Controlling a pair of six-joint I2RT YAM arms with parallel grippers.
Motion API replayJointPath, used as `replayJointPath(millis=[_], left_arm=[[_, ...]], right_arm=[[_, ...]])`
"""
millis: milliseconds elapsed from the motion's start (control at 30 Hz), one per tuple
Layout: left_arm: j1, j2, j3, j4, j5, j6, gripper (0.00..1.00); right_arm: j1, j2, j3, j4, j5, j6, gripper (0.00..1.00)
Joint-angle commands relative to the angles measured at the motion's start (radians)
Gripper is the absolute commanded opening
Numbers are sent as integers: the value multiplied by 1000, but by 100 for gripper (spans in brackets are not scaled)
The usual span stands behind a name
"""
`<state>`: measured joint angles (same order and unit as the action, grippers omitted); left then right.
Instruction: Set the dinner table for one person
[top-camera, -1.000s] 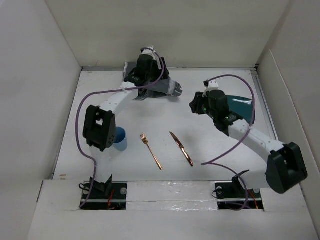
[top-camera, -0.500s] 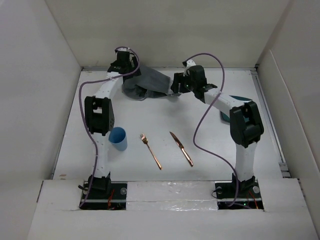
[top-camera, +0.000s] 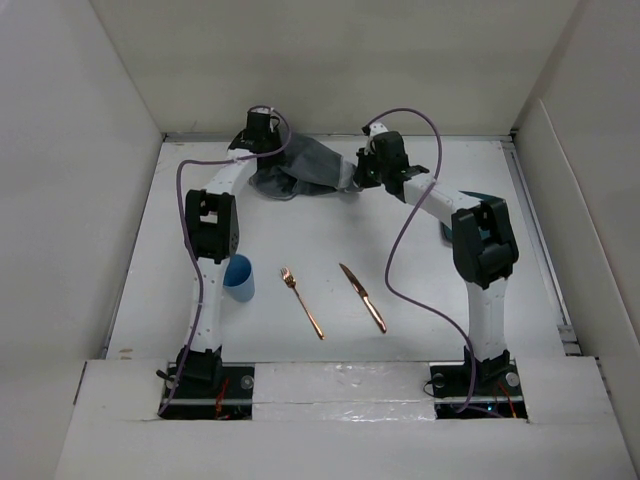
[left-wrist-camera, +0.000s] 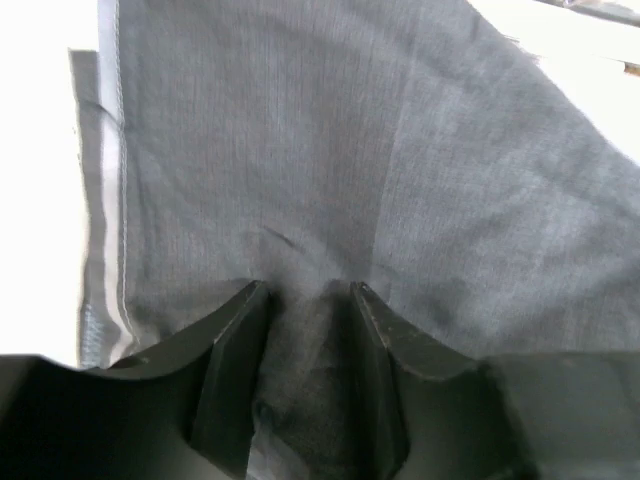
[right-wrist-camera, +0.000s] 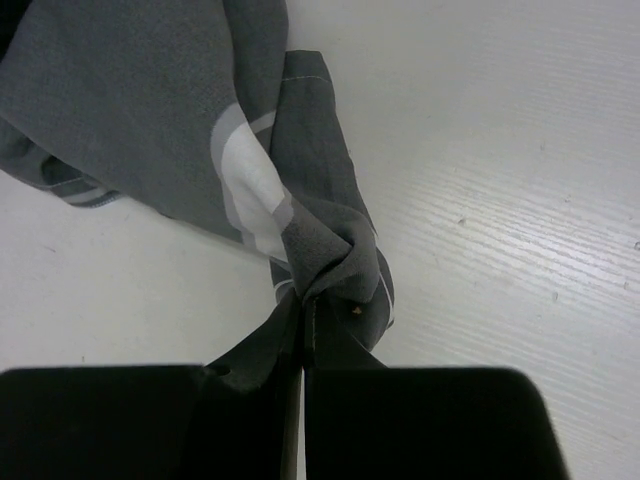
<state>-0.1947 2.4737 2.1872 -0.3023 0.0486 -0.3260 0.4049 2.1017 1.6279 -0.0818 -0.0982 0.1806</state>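
left gripper clamped on bunched grey placemat, right gripper pinched tight on its other end, placemat crumpled at far side of dinner table, cup, fork, knife near front edge

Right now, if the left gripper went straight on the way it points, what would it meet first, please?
The cloth: the left gripper holds a fold of it, and more of the grey fabric fills the view straight ahead. What lies beyond it is hidden.
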Motion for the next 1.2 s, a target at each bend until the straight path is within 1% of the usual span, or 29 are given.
replayJointPath(millis=[0,67,100,200,267,300,333,367,400,433,467,500,533,567,667,700,767,833,867,900,967,1000,1067,1100,1133,1167], left_arm=[[-3,-41,-72,66,81,-24,0],[-3,-48,-73,72,86,-36,0],[-3,-61,-76,81,102,-45,0],[-3,-146,-80,129,163,-97,0],[-3,-235,-64,167,192,-125,0],[-3,-264,-52,172,213,-143,0],[-3,-327,-46,180,215,-148,0],[-3,-367,-47,184,209,-151,0],[-3,-401,-56,193,208,-153,0],[-3,-489,-75,219,201,-156,0],[-3,-539,-136,239,191,-154,0],[-3,-585,-174,265,162,-154,0],[-3,-679,-214,323,152,-159,0],[-3,-721,-280,339,131,-160,0],[-3,-840,-380,394,111,-165,0],[-3,-881,-394,403,106,-162,0],[-3,-903,-434,427,87,-159,0],[-3,-897,-434,425,79,-151,0],[-3,-874,-410,408,85,-144,0],[-3,-857,-409,408,89,-140,0],[-3,-817,-383,393,117,-136,0],[-3,-765,-368,373,123,-124,0],[-3,-698,-296,342,143,-107,0],[-3,-623,-271,327,139,-94,0],[-3,-580,-239,306,131,-78,0],[-12,-529,-162,305,93,-67,7]], right_arm=[[-8,-84,-9,109,-11,-3,0],[-8,-104,-11,114,-5,-7,0],[-8,-153,-13,116,-2,-12,0],[-8,-233,10,116,15,-47,0],[-8,-298,85,88,26,-75,0],[-8,-316,125,32,26,-84,0],[-8,-351,163,4,22,-102,0],[-8,-370,232,-40,9,-110,0],[-8,-387,260,-68,0,-115,0],[-8,-408,288,-94,-8,-128,0],[1,-452,324,-151,-11,-136,0],[2,-474,332,-176,-11,-139,0],[2,-505,331,-191,-14,-141,0],[2,-567,323,-212,-26,-142,0],[14,-666,257,-225,-61,-127,0],[14,-724,227,-226,-66,-119,0],[14,-775,201,-220,-101,-90,0],[14,-813,155,-210,-112,-78,0],[-6,-816,120,-187,-110,-66,0],[-24,-816,119,-187,-113,-66,0],[-66,-774,79,-171,-155,-30,0],[-105,-747,73,-173,-175,-18,0],[-120,-659,67,-174,-214,11,0],[-133,-623,67,-176,-209,16,0],[-133,-591,69,-179,-196,29,0],[-146,-516,69,-180,-169,39,0]])
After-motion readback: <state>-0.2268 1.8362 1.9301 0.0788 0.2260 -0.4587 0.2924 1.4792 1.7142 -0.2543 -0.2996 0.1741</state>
